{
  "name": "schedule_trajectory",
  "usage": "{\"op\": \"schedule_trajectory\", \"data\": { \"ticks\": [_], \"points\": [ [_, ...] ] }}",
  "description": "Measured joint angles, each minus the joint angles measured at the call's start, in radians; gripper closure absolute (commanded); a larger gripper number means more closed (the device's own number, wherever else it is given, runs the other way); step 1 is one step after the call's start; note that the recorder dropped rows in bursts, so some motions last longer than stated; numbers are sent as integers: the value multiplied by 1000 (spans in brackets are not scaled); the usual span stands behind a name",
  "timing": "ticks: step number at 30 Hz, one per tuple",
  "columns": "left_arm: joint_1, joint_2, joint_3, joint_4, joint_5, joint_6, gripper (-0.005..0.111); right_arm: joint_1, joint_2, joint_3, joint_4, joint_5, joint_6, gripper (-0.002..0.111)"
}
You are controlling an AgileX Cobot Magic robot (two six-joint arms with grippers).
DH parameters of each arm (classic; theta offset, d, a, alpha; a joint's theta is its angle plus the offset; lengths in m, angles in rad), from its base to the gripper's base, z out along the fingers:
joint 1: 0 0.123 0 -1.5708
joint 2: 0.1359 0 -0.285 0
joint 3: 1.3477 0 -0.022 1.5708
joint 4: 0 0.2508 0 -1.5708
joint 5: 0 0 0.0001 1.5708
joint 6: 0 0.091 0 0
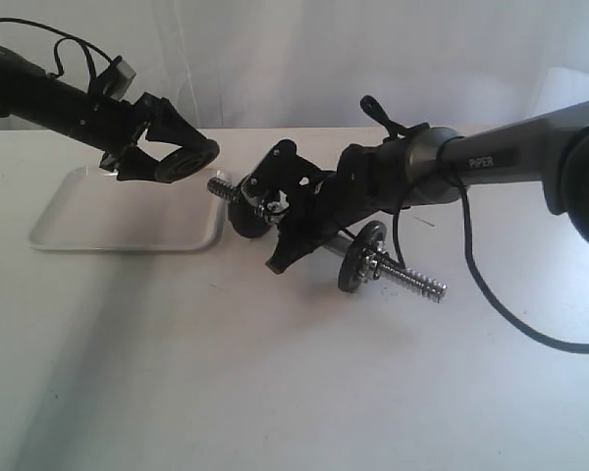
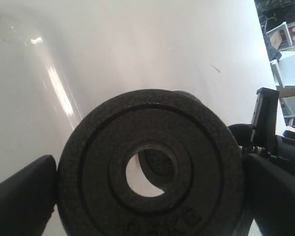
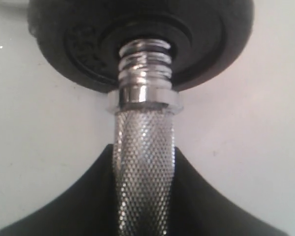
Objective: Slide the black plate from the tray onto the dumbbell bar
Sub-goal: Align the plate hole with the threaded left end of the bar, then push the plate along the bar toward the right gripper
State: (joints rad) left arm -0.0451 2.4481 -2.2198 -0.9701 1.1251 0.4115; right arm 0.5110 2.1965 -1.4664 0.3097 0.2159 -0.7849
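Matte-black round weight plate (image 1: pixel 184 163) is gripped rim-to-rim in my wide left jaws, upper left, hanging above shallow white tray (image 1: pixel 88 211). Right jaws pinch chrome dumbbell bar (image 3: pixel 143 167) mid-knurl, prob. steadying threaded end for plate's hole.

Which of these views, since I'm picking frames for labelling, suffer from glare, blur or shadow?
Exterior view: soft overall, washed-out backdrop, faint shadows beneath the shallow white rectangular tray. Left wrist view: the small matte-black round plate is fairly sharp; a glare streak crosses the white surface behind. Right wrist view: the knurled chrome dumbbell bar is crisp, with bright highlights.
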Motion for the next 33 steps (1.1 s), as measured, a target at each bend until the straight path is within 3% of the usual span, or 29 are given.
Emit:
{"op": "schedule_trajectory", "data": {
  "ticks": [3,8,13,18,33],
  "points": [
    [0,0,0,0,0,5,107,0,-36,0,2,18,0,44],
    [0,0,0,2,0,8,107,0,-153,-12,6,14,0,43],
    [0,0,0,2,0,9,107,0,-130,-16,6,37,0,43],
    [0,0,0,4,0,12,107,0,-108,-20,4,106,12,29],
    [0,0,0,8,0,26,107,-40,-22,-156,-68,264,142,28]
  ]
}}
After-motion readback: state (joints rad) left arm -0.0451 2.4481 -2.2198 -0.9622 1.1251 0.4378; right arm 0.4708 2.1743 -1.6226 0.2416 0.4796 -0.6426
